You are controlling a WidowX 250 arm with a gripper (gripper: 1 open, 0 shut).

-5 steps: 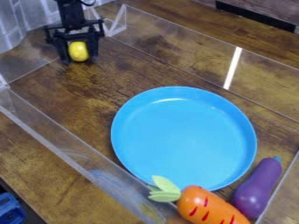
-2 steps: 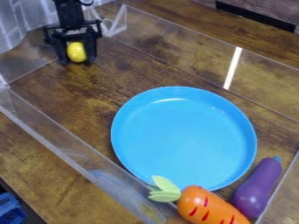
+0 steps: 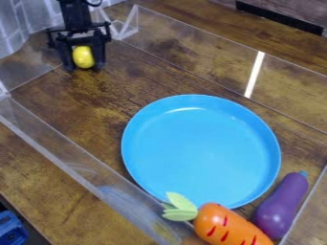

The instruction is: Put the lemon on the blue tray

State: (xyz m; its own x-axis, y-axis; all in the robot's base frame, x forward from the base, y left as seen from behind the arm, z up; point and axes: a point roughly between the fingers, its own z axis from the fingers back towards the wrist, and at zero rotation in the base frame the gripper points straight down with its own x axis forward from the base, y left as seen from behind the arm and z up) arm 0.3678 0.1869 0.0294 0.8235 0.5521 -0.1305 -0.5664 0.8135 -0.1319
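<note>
The lemon (image 3: pixel 84 57) is a small bright yellow fruit at the far left of the wooden table. My black gripper (image 3: pixel 83 55) comes down from above and its two fingers sit on either side of the lemon, shut on it. The blue tray (image 3: pixel 201 148) is a large round sky-blue plate in the middle of the table, well to the right and nearer than the lemon. Nothing lies on the tray.
An orange carrot (image 3: pixel 217 224) with green leaves lies at the tray's near edge, and a purple eggplant (image 3: pixel 284 205) lies beside it at the right. Clear plastic walls (image 3: pixel 57 153) fence the table on the left and near sides.
</note>
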